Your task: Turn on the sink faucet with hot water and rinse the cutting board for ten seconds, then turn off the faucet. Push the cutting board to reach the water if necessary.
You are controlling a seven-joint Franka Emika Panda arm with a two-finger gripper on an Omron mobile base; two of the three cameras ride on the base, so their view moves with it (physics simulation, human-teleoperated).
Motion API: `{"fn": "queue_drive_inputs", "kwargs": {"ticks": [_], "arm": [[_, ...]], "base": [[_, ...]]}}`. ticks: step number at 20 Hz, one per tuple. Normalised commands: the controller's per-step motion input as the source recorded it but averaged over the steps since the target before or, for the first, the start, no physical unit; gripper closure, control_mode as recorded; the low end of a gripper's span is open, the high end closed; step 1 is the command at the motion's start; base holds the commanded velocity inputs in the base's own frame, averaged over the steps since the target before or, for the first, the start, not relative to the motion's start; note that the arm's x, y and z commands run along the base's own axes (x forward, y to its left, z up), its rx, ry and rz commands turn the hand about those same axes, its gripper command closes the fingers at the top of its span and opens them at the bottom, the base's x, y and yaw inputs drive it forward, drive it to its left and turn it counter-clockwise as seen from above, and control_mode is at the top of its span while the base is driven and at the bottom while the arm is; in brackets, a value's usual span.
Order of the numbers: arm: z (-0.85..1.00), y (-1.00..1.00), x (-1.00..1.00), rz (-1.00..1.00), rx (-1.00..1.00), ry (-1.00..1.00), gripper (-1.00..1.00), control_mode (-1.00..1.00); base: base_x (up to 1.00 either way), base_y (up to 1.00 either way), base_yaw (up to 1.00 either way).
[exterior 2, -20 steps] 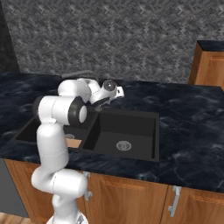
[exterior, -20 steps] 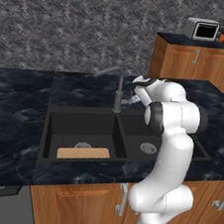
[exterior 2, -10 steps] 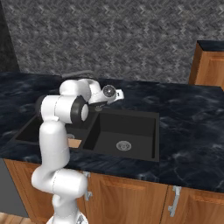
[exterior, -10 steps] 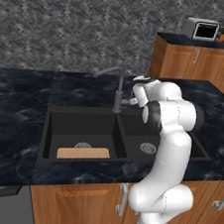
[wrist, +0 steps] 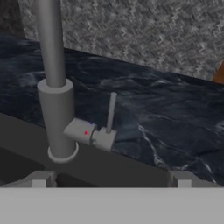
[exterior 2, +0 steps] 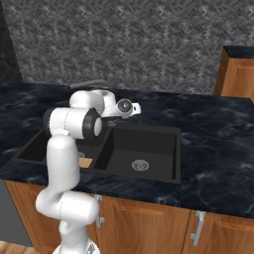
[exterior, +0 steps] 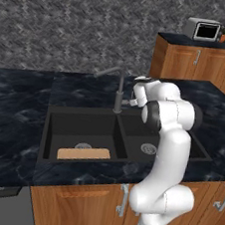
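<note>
With jaws wide open and empty, we approach the sink faucet (wrist: pixel 56 109) lever (wrist: pixel 111 114), next pushing it toward hot.

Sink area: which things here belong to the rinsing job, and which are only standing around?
For the job: sink faucet with its side lever, cutting board in the left basin, sink, open gripper.

Standing around: toaster oven, wooden cabinets, dark counter.

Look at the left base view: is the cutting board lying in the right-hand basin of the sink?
No. The cutting board lies flat in the left basin of the sink, near its front wall, beside the round drain.
</note>
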Motion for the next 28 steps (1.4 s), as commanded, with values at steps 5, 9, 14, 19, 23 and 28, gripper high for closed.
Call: {"fn": "queue_drive_inputs", "kwargs": {"ticks": [5,9,14,19,23,28], "arm": [[0.0,0.0,0.17,0.0,0.01,0.0,-1.0,-1.0],[0.0,0.0,0.28,0.0,0.01,0.0,-1.0,-1.0],[0.0,0.0,0.24,0.0,0.01,0.0,-1.0,-1.0],[0.0,0.0,0.15,0.0,0.0,0.0,-1.0,-1.0],[0.0,0.03,0.1,-0.02,0.01,0.0,-1.0,-1.0],[0.0,0.05,0.03,-0.05,0.03,-0.01,-1.0,-1.0]], "base": [[0.0,0.0,0.0],[0.0,0.0,0.0],[0.0,0.0,0.0],[0.0,0.0,0.0],[0.0,0.0,0.0],[0.0,0.0,0.0]]}}
